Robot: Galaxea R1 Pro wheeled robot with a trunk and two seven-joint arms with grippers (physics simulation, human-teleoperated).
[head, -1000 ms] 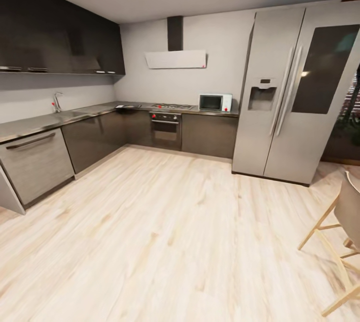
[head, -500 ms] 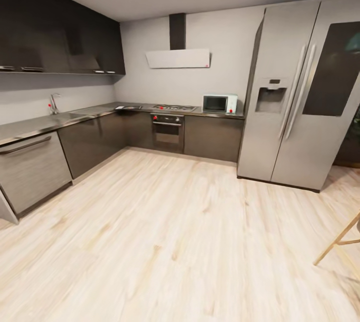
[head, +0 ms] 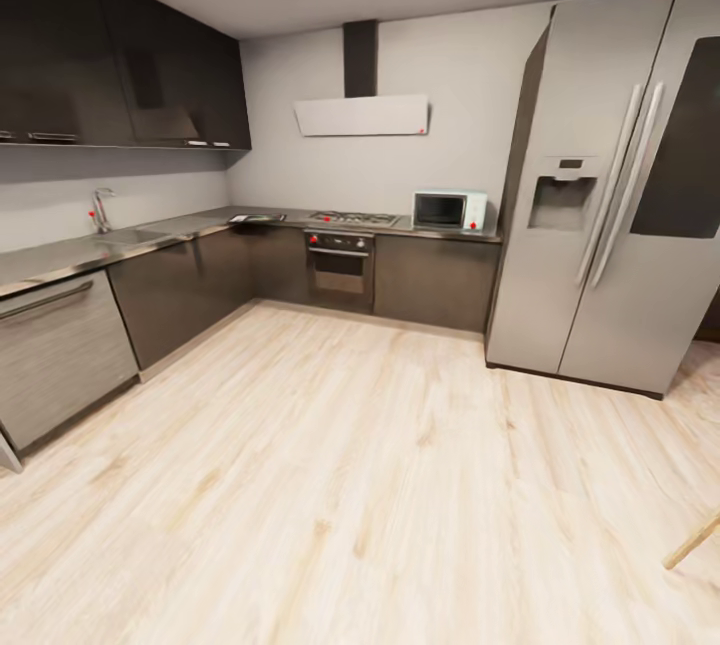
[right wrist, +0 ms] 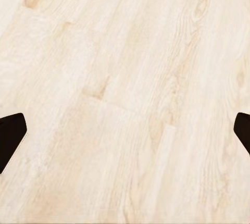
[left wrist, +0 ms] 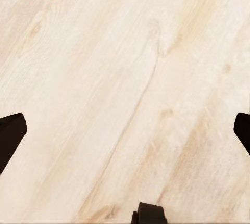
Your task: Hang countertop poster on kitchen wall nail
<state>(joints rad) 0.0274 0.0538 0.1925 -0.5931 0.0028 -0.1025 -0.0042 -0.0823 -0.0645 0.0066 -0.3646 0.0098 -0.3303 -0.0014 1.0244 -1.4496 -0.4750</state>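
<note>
- Poster [head: 254, 218]: small flat dark thing on countertop [head: 190, 222] corner, left of hob [head: 350, 218]; too small for detail.
- L gripper [left wrist: 125, 130] & R gripper [right wrist: 125, 130]: fingers spread wide, nothing held, above wood floor [head: 350, 465].
- Fridge [head: 610, 195] at right.

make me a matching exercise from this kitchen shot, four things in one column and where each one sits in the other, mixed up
Things:
1. microwave
2. faucet
3. range hood
4. oven

Places:
A. on the wall above the cooktop
B. built into the cabinets under the cooktop
C. on the kitchen countertop beside the fridge
D. on the countertop's left run, by the sink

Pairs: 1-C, 2-D, 3-A, 4-B
</note>
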